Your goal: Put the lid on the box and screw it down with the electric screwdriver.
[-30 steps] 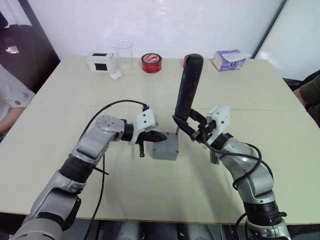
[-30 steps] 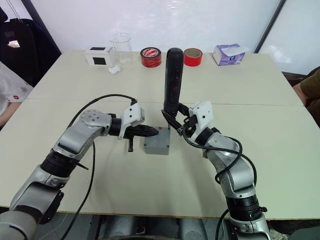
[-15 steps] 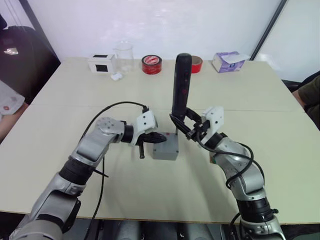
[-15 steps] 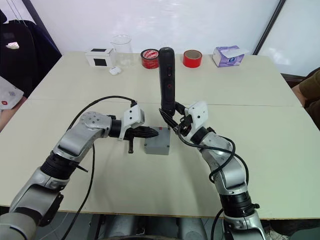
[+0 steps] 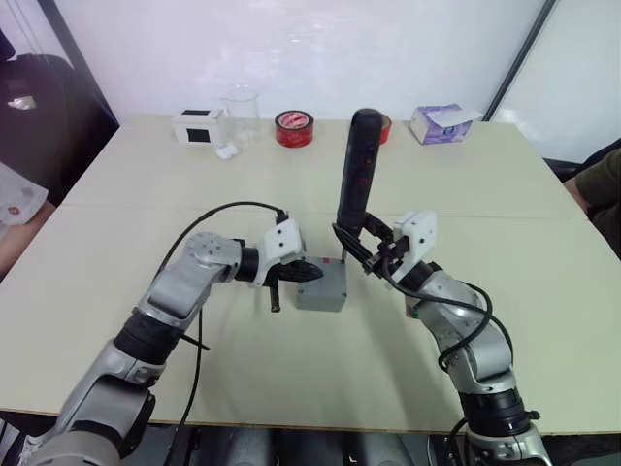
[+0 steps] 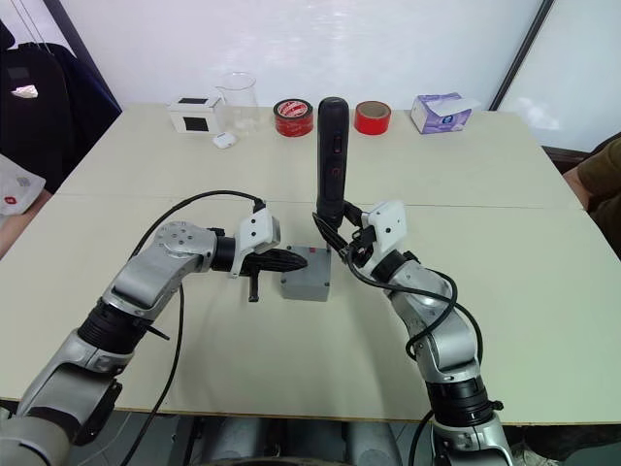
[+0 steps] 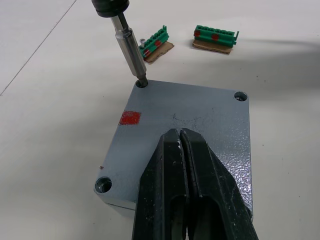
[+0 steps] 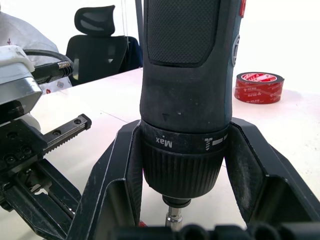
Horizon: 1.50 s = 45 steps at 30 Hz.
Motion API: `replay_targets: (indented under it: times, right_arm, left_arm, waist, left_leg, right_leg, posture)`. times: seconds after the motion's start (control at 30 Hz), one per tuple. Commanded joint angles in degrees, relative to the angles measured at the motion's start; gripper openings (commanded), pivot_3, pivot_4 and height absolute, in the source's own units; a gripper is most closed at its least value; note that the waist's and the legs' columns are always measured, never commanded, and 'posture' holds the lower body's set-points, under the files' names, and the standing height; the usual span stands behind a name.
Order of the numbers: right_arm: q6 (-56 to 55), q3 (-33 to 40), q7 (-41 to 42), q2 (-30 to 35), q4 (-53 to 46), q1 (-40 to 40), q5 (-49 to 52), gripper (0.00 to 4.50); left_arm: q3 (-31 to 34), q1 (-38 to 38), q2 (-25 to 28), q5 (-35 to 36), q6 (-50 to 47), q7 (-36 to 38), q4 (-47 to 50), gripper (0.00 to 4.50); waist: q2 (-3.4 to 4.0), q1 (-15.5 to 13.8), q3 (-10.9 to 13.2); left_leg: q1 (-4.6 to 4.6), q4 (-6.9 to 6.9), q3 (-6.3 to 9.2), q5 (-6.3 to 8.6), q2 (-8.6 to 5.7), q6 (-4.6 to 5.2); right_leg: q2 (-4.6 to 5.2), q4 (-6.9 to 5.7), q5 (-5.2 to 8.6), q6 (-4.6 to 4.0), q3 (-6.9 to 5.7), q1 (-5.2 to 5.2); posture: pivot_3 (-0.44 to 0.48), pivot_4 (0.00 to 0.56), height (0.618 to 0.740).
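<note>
Grey lid (image 7: 200,130) sits closed on the box (image 6: 305,284) at mid-table, pinned by the left gripper (image 7: 181,145), its fingers pressed together. The right gripper (image 8: 182,200) clamps the upright electric screwdriver (image 6: 331,160), whose bit rests in a far corner screw hole (image 7: 141,84).

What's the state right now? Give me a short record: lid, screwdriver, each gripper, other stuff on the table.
lid: seated on the box, flat side up, red mark near one edge
electric screwdriver: upright, bit tip in one corner screw hole
other corner holes: two more in the left wrist view, contents unclear
right gripper: shut on the screwdriver's lower body
left gripper: fingers shut, pressing on the lid top
green pieces: two, on the table to the right of the box
far edge: white box, beaker, two red tape rolls, tissue pack
</note>
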State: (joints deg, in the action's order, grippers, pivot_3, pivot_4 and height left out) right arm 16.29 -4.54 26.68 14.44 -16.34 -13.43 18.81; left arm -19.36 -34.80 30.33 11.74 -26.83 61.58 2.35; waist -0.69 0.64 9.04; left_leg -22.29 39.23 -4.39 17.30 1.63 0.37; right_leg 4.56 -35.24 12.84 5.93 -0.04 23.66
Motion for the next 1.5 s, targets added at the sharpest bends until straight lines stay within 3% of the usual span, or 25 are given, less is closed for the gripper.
replay_targets:
  times: [0.03, 0.77, 1.5]
  right_arm:
    - [1.7, -2.1, -0.2, -0.1, 3.7, 2.7, -2.0, 1.77]
    - [3.5, -2.0, -4.8, -3.7, 7.9, 1.3, -2.5, 1.77]
    - [-4.0, -3.5, 0.7, -2.6, 6.3, 6.1, -3.3, 1.77]
  left_arm:
    - [-0.5, 1.0, 0.9, -1.0, 0.3, 0.6, 0.5, 0.00]
    - [-0.9, 3.6, 3.1, -1.1, -1.2, 0.7, 3.4, 0.00]
    - [-0.9, 3.6, 3.9, -1.3, -0.9, 1.2, 3.3, 0.00]
  waist:
    - [-0.01, 0.0, 0.0]
    - [-0.37, 0.1, -0.9]
    - [-0.36, 0.1, -0.9]
  left_leg:
    - [0.00, 0.00, 0.00, 0.00, 0.01, 0.00]
    - [0.21, -0.08, 0.01, 0.03, 0.18, 0.02]
    - [0.22, -0.14, 0.03, 0.05, 0.25, 0.03]
  right_leg:
    - [0.00, 0.00, 0.00, 0.00, 0.00, 0.00]
    - [0.01, 0.01, 0.15, -0.26, -0.01, -0.13]
    - [0.05, 0.09, 0.22, -0.37, -0.02, -0.12]
  posture:
    - [0.000, 0.150, 0.740]
    - [0.000, 0.150, 0.740]
    - [0.000, 0.150, 0.740]
